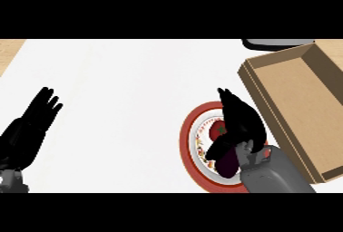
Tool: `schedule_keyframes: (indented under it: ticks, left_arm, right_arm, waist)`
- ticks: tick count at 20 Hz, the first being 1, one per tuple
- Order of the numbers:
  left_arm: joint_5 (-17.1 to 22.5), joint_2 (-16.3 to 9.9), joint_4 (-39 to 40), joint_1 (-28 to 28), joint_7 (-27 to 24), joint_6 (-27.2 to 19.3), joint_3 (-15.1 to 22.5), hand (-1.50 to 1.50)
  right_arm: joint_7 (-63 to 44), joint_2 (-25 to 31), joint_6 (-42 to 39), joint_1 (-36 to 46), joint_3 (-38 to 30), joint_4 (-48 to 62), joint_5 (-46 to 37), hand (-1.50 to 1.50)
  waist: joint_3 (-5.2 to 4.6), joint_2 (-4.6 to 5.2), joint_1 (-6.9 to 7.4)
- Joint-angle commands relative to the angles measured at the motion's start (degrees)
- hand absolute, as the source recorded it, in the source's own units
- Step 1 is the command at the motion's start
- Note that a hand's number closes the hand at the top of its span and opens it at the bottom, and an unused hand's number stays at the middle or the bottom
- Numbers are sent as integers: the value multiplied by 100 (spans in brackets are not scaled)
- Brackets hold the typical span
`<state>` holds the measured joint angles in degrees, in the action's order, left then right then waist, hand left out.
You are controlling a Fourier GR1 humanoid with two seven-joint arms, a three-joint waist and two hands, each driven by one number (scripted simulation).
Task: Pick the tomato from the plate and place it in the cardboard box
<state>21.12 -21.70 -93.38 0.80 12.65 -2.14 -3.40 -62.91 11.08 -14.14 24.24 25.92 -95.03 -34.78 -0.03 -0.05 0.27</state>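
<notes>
Red is the tomato (pixel 217 130), and it lies on the plate (pixel 189 132), on the white inner part, a little toward the upper side. The plate has a red rim and a small coloured pattern inside the rim. The right hand (pixel 239 121) is above the plate and hides much of its right half. Its fingers point up and away from the robot, and the thumb goes down to the left, just beside the tomato. The fingers are rather straight and not closed around the tomato; if they touch it, I cannot tell. Under the hand, on the lower part of the plate, a dark purple shape (pixel 227 164) shows, but what it is I cannot say.

The cardboard box (pixel 299 108) stands just to the right of the plate, open on top. The left hand (pixel 36 115) rests at the left edge on the white counter (pixel 127 95), fingers straight and up, well apart from the plate.
</notes>
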Motion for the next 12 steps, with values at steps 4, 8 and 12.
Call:
schedule_keyframes:
  ticks: [4, 8, 12]
  left_arm:
    - [-39, -53, -117, 245, 337, -53, -133, 0]
    - [-259, 304, 18, -100, -196, -15, 2, 0]
    - [-287, 209, -2, 300, 325, -73, 1, 0]
  right_arm:
    - [-638, -248, -540, 442, -394, 667, -73, -150]
    - [-715, -331, -578, 108, -278, 418, -295, -150]
    - [-281, -352, -466, -221, -326, 634, -405, -150]
  waist:
    - [2, 5, 6]
    - [0, -2, -21]
    - [3, 4, -39]
